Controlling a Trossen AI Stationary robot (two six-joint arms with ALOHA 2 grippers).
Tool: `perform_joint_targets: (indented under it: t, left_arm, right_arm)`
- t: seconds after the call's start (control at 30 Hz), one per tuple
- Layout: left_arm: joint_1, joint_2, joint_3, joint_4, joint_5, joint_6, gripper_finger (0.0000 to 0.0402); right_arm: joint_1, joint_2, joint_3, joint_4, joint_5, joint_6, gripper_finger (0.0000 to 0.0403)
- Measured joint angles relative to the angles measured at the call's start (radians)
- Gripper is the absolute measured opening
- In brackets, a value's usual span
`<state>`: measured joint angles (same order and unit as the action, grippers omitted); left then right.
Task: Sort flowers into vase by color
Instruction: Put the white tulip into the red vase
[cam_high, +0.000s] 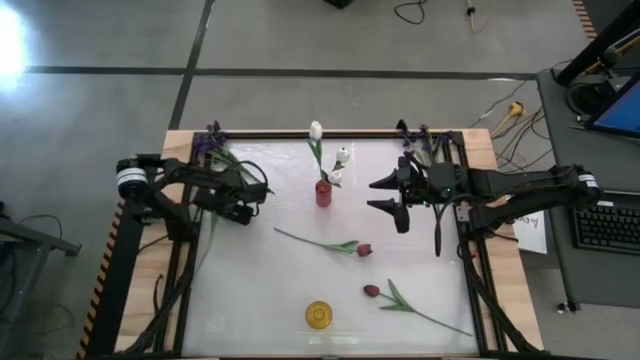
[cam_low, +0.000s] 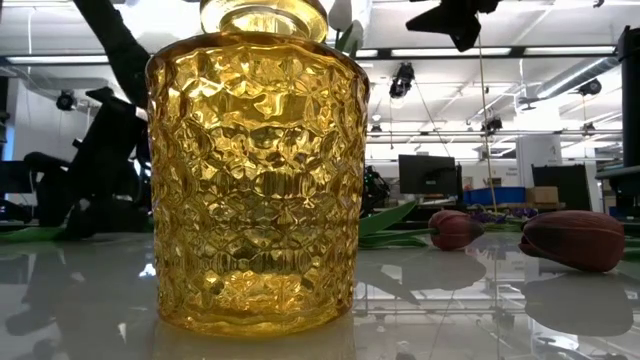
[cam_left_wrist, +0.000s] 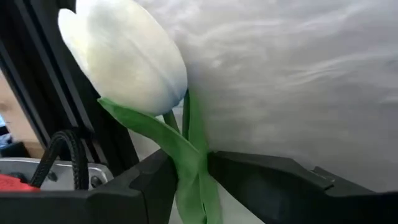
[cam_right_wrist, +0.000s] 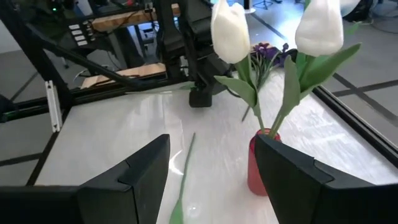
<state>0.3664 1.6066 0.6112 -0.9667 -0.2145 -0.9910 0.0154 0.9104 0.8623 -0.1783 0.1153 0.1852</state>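
My left gripper (cam_high: 243, 212) is at the table's left and is closing on a white tulip (cam_left_wrist: 124, 56) with a green stem and leaf. My right gripper (cam_high: 385, 195) is open and empty, just right of a small red vase (cam_high: 323, 193) that holds white tulips (cam_right_wrist: 230, 31) upright by their stems. Two dark red tulips (cam_high: 364, 250) (cam_high: 371, 291) lie flat on the table at centre right. A yellow glass vase (cam_high: 319, 315) stands near the front edge. Purple flowers lie at the far left corner (cam_high: 210, 140) and the far right corner (cam_high: 420, 135). My left gripper has the white tulip's stem and a leaf (cam_left_wrist: 189, 165) between its two fingers, just below the bud. The bud (cam_left_wrist: 124, 56) sticks out past the fingertips, over the white table top. The rest of the stem trails toward the front left of the table.
The table top is white and glossy, ringed by a black frame rail (cam_high: 190, 250) on a wooden border. The yellow vase fills the low view (cam_low: 255, 170), with the dark red buds (cam_low: 575, 240) behind it. A dark red tulip lies between the two vases.
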Motion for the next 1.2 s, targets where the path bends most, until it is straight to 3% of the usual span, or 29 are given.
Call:
perform_joint_targets:
  t: [0.23,0.5,0.67,0.8,0.93,1.1,1.2]
  left_arm:
    - [-0.003,-0.037,0.051,-0.008,-0.003,0.013,0.0147]
    - [-0.025,-0.109,0.082,0.023,-0.033,0.045,0.0018]
    - [-0.095,-0.226,0.133,0.021,-0.097,0.035,0.0012]
    - [-0.236,-0.356,0.197,0.031,-0.21,-0.035,0.0002]
    - [-0.442,-0.461,0.251,0.146,-0.389,-0.054,0.0001]
    - [-0.703,-0.495,0.257,0.441,-0.632,0.099,0.0]
    - [-0.825,-0.465,0.245,0.661,-0.736,0.275,0.0]
  right_arm:
    - [0.0,0.001,0.0,0.003,0.02,-0.002,0.0226]
    - [0.0,-0.003,0.0,-0.003,0.018,-0.002,0.0226]
    - [0.001,-0.014,0.0,-0.007,0.015,-0.002,0.0226]
    - [0.034,-0.032,0.0,-0.002,0.016,-0.02,0.0226]
    - [0.102,-0.031,0.0,0.015,0.016,-0.06,0.0226]
    - [0.191,0.003,0.0,0.042,0.018,-0.116,0.0226]
    - [0.236,0.033,-0.001,0.043,0.019,-0.117,0.0226]
